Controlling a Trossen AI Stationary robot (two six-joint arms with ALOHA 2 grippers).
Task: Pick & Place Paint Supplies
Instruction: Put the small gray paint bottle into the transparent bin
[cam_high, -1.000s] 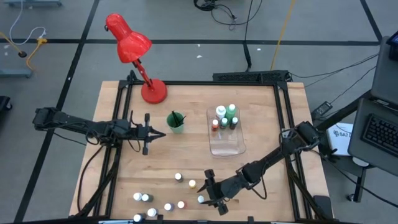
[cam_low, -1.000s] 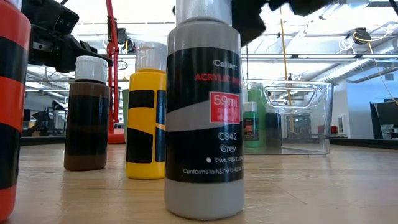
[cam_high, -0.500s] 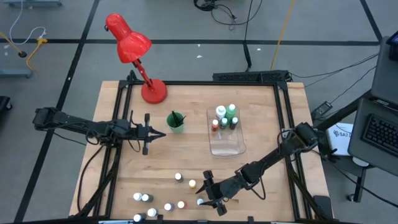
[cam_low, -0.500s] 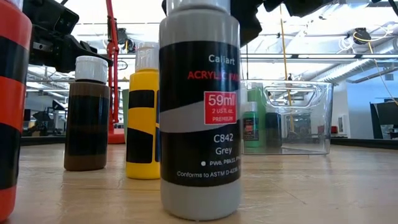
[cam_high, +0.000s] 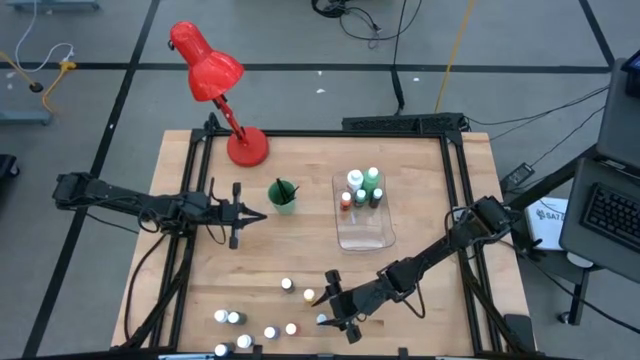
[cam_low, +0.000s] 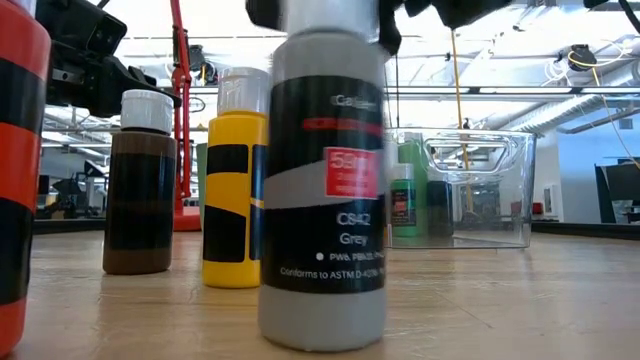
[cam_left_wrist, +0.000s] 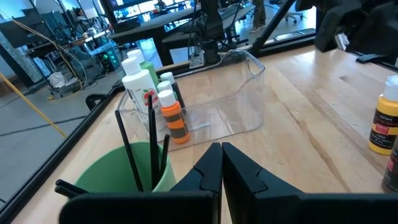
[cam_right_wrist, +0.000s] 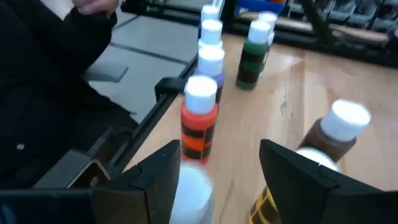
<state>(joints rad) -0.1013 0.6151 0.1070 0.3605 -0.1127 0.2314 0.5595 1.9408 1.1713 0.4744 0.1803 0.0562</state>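
Right pincer (cam_high: 331, 316) is spread wide and lowered around the white cap of the grey acrylic bottle (cam_low: 322, 200) at the desk's (cam_high: 420, 180) near edge, apparently lined up for a cap grasp; nothing is gripped yet. Brown (cam_low: 139, 185) and yellow (cam_low: 233, 180) bottles are standing just behind it. The clear bin (cam_high: 364, 222), already loaded with several bottles, is judged the drop target. Left pincer (cam_high: 258, 214) is clenched empty, parked beside the green brush cup (cam_high: 283, 196).
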